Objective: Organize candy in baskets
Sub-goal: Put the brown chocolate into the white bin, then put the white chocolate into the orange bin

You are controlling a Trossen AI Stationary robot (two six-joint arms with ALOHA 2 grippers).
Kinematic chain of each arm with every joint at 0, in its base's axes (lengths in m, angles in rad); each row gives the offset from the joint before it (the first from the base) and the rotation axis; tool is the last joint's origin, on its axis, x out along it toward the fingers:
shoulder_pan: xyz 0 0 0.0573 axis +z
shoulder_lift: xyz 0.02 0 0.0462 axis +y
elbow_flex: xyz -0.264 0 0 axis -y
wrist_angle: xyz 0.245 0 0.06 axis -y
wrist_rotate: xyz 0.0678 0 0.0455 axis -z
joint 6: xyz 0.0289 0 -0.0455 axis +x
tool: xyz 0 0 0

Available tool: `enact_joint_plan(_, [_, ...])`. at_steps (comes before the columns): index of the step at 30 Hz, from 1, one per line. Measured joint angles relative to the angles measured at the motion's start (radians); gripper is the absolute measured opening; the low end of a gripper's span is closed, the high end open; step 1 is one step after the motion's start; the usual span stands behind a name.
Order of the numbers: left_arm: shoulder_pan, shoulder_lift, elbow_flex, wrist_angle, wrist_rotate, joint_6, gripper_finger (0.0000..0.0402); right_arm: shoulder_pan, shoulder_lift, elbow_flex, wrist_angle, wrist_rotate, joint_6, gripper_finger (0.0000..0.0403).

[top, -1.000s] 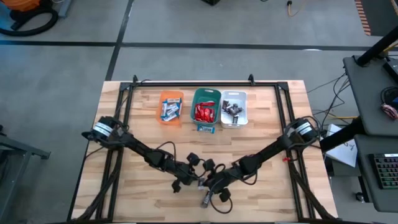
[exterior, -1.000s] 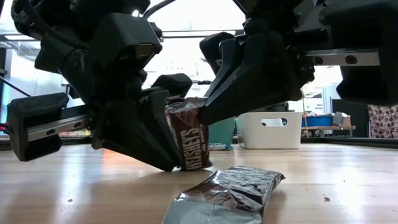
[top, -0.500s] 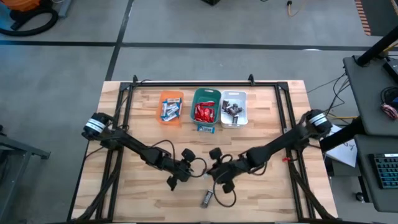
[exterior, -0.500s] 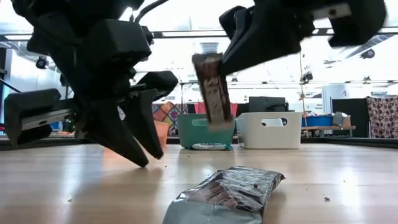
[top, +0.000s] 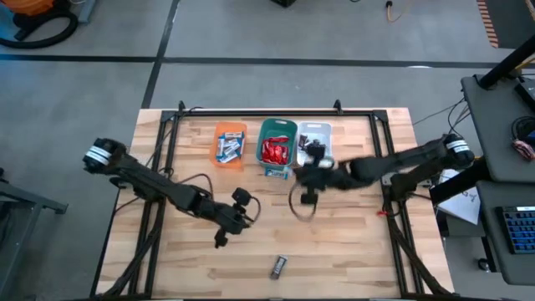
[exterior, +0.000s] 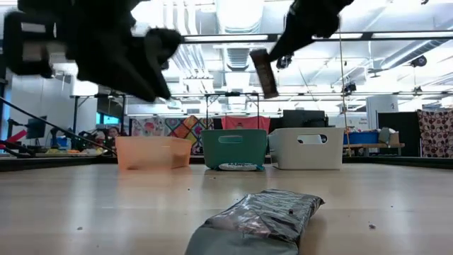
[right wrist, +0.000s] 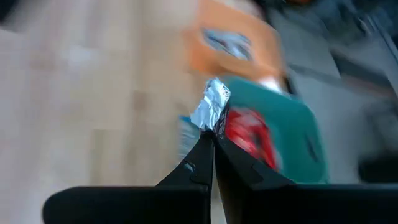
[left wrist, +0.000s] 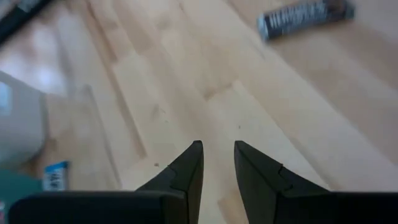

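My right gripper is shut on a dark-wrapped candy bar, high above the table just in front of the teal basket and the white basket. The orange basket stands to their left; all three hold candy. My left gripper hovers open over bare wood left of the table's middle, with nothing between its fingers. Another dark bar lies flat near the table's front edge. A blue-and-white candy lies on the table against the teal basket's front. My right gripper pinches the bar's silver crimped end between its two fingers, and a bit of foil sticks out past the fingertips. The bar is lifted clear of the table. It hangs slightly tilted below the fingers.
The three baskets stand in a row at the table's far middle. A black metal frame runs along the far edge and both sides. Bare wood spreads between the baskets and the front edge.
My right gripper has risen and swung toward the far edge, carrying the dark bar from low over the table up to the baskets. My left gripper has let go of that bar, lifted and drawn back toward the table's left. The bar on the table has stayed put.
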Motion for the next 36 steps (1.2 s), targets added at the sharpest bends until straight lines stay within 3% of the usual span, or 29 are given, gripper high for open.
enact_joint_plan(5, [0.006, -0.165, -0.06, 0.005, -0.009, -0.04, 0.0075, -0.195, -0.068, -0.003, -0.092, 0.006, 0.099, 0.0009])
enact_joint_plan(9, [0.01, -0.285, -0.112, 0.02, -0.076, -0.102, 0.0075, -0.35, -0.075, -0.011, -0.126, -0.005, 0.132, 0.0009])
enact_joint_plan(17, [0.009, -0.457, -0.215, 0.022, -0.202, -0.239, 0.0075, -0.595, 0.02, -0.026, -0.143, -0.152, 0.133, 0.0009])
enact_joint_plan(30, [0.009, -0.5, -0.278, 0.03, -0.21, -0.28, 0.0075, -0.653, 0.114, -0.028, -0.188, -0.163, 0.092, 0.001])
enact_joint_plan(36, [0.009, -0.474, -0.278, 0.037, -0.21, -0.284, 0.0075, -0.654, 0.114, -0.028, -0.192, -0.162, 0.096, 0.0044])
